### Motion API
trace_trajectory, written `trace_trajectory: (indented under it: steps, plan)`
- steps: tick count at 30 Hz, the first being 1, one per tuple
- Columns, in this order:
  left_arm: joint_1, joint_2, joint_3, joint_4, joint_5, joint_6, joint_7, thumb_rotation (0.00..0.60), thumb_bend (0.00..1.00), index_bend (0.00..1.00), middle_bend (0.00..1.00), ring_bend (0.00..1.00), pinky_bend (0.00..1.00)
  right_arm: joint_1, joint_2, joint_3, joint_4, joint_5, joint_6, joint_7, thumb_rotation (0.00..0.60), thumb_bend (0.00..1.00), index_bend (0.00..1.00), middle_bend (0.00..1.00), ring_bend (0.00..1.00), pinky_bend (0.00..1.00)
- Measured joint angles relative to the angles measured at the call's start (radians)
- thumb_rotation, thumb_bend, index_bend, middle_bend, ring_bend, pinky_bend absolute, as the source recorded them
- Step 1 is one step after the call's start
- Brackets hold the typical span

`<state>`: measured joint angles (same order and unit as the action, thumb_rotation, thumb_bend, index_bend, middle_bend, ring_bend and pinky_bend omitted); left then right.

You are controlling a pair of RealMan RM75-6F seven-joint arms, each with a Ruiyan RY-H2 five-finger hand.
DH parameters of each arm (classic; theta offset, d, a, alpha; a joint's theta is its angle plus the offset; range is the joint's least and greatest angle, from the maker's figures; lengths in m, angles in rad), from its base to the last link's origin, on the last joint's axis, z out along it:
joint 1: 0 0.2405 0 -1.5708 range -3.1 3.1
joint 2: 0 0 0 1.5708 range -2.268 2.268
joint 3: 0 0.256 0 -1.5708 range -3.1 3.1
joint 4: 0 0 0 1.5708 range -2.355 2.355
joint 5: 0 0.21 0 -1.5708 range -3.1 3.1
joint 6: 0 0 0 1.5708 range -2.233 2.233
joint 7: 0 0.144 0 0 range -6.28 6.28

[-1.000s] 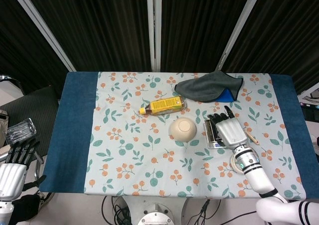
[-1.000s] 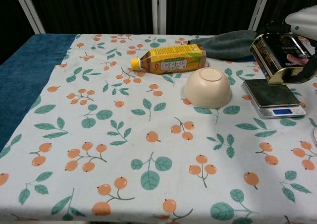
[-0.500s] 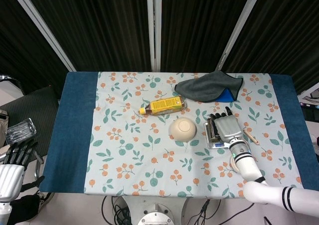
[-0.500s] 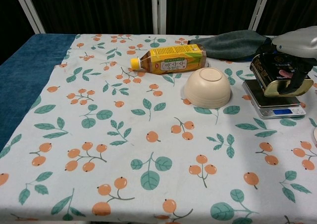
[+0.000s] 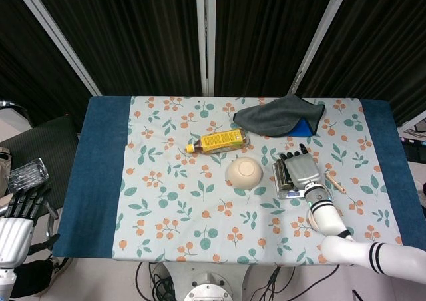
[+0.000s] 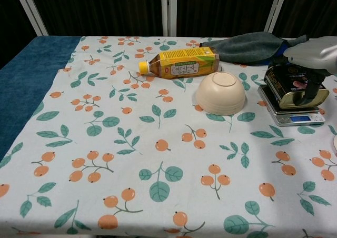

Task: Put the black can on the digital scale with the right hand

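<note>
Right hand (image 5: 301,170): silver-grey shell, black fingers, green-lit wrist ring; white forearm with black bands. Left hand (image 5: 18,214): same finish.

A yellow bottle (image 6: 180,62) is seen lying on its side on the floral tablecloth (image 6: 131,143), cap pointing left. Just in front of it, a cream bowl (image 6: 221,92) is set upside down. A grey cloth (image 5: 279,115) is bunched at the far edge, with blue showing beneath.

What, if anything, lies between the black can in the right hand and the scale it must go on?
Nothing visible. The right hand holds the black can tilted, directly over the scale, apparently touching it already. The bowl sits off to the side, clear of the path.
</note>
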<state>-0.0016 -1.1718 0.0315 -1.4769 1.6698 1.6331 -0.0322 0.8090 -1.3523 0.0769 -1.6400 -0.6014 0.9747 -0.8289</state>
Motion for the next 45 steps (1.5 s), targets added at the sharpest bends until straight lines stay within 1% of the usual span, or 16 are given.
trace_trajectory:
  steps: [2, 5, 8, 10, 16, 20, 23, 26, 29, 32, 35, 36, 38, 40, 42, 45]
  plan:
    - [0.0, 0.0, 0.0, -0.001, -0.001, -0.001, 0.001, 0.6, 0.09, 0.02, 0.0, 0.0, 0.0, 0.0, -0.001, -0.004, 0.006, -0.003, -0.002, 0.011, 0.6, 0.23, 0.22, 0.23, 0.26, 0.0]
    - [0.0, 0.0, 0.0, -0.004, 0.0, 0.0, 0.004, 0.6, 0.09, 0.02, 0.0, 0.0, 0.0, 0.001, -0.001, -0.012, 0.016, -0.007, -0.013, 0.025, 0.6, 0.22, 0.14, 0.15, 0.16, 0.0]
    - [0.0, 0.001, 0.001, -0.006, 0.001, 0.001, 0.008, 0.6, 0.09, 0.02, 0.0, 0.0, 0.0, 0.006, 0.003, -0.019, 0.016, -0.003, -0.026, 0.031, 0.6, 0.2, 0.03, 0.06, 0.06, 0.0]
    - [0.0, 0.002, 0.001, -0.008, 0.001, 0.001, 0.009, 0.6, 0.09, 0.02, 0.0, 0.0, 0.0, 0.009, 0.005, -0.022, 0.014, -0.001, -0.03, 0.037, 0.6, 0.18, 0.0, 0.01, 0.01, 0.0]
    - [0.0, 0.003, 0.001, -0.009, 0.0, 0.001, 0.01, 0.6, 0.09, 0.02, 0.0, 0.0, 0.0, 0.007, 0.019, -0.026, -0.001, -0.016, -0.027, 0.07, 0.6, 0.16, 0.0, 0.0, 0.0, 0.0]
    - [0.001, 0.003, 0.001, -0.008, 0.0, 0.002, 0.01, 0.6, 0.09, 0.02, 0.0, 0.0, 0.0, -0.003, 0.043, -0.032, -0.033, -0.038, -0.011, 0.088, 0.6, 0.16, 0.0, 0.0, 0.0, 0.0]
    - [0.001, 0.003, 0.001, -0.009, 0.001, 0.003, 0.011, 0.6, 0.09, 0.02, 0.0, 0.0, 0.0, -0.021, 0.071, -0.038, -0.073, -0.074, 0.012, 0.111, 0.6, 0.15, 0.0, 0.0, 0.0, 0.0]
    - [0.002, 0.003, 0.0, -0.01, 0.001, 0.006, 0.011, 0.6, 0.09, 0.02, 0.0, 0.0, 0.0, -0.05, 0.108, -0.044, -0.123, -0.139, 0.047, 0.147, 0.6, 0.15, 0.0, 0.0, 0.0, 0.0]
    - [0.002, 0.002, 0.0, -0.012, 0.002, 0.008, 0.012, 0.6, 0.09, 0.02, 0.0, 0.0, 0.0, -0.094, 0.151, -0.059, -0.172, -0.236, 0.107, 0.189, 0.6, 0.14, 0.0, 0.0, 0.0, 0.0]
    - [0.003, 0.001, 0.002, -0.014, 0.005, 0.008, 0.014, 0.6, 0.09, 0.02, 0.0, 0.0, 0.0, -0.16, 0.189, -0.086, -0.209, -0.365, 0.197, 0.238, 0.6, 0.12, 0.0, 0.0, 0.0, 0.0]
    - [0.003, 0.003, 0.002, -0.02, 0.007, 0.01, 0.017, 0.6, 0.09, 0.02, 0.0, 0.0, 0.0, -0.25, 0.212, -0.125, -0.216, -0.515, 0.314, 0.309, 0.6, 0.11, 0.0, 0.0, 0.0, 0.0]
    - [0.003, 0.005, 0.002, -0.024, 0.007, 0.01, 0.019, 0.6, 0.09, 0.02, 0.0, 0.0, 0.0, -0.293, 0.214, -0.142, -0.207, -0.578, 0.369, 0.346, 0.6, 0.1, 0.0, 0.0, 0.0, 0.0]
    - [0.002, 0.01, 0.0, -0.029, 0.008, 0.01, 0.022, 0.6, 0.09, 0.02, 0.0, 0.0, 0.0, -0.37, 0.209, -0.169, -0.165, -0.682, 0.47, 0.415, 0.6, 0.09, 0.0, 0.0, 0.0, 0.0]
    - [-0.001, 0.016, -0.003, -0.036, 0.008, 0.011, 0.025, 0.6, 0.09, 0.02, 0.0, 0.0, 0.0, -0.43, 0.193, -0.186, -0.104, -0.748, 0.555, 0.464, 0.6, 0.09, 0.0, 0.0, 0.0, 0.0]
    - [-0.004, 0.021, -0.008, -0.042, 0.007, 0.011, 0.028, 0.6, 0.09, 0.02, 0.0, 0.0, 0.0, -0.499, 0.164, -0.199, -0.015, -0.787, 0.638, 0.518, 0.6, 0.09, 0.0, 0.0, 0.0, 0.0]
    - [-0.008, 0.023, -0.011, -0.047, 0.007, 0.008, 0.033, 0.6, 0.09, 0.02, 0.0, 0.0, 0.0, -0.595, 0.112, -0.21, 0.118, -0.813, 0.716, 0.615, 0.6, 0.09, 0.0, 0.0, 0.0, 0.0]
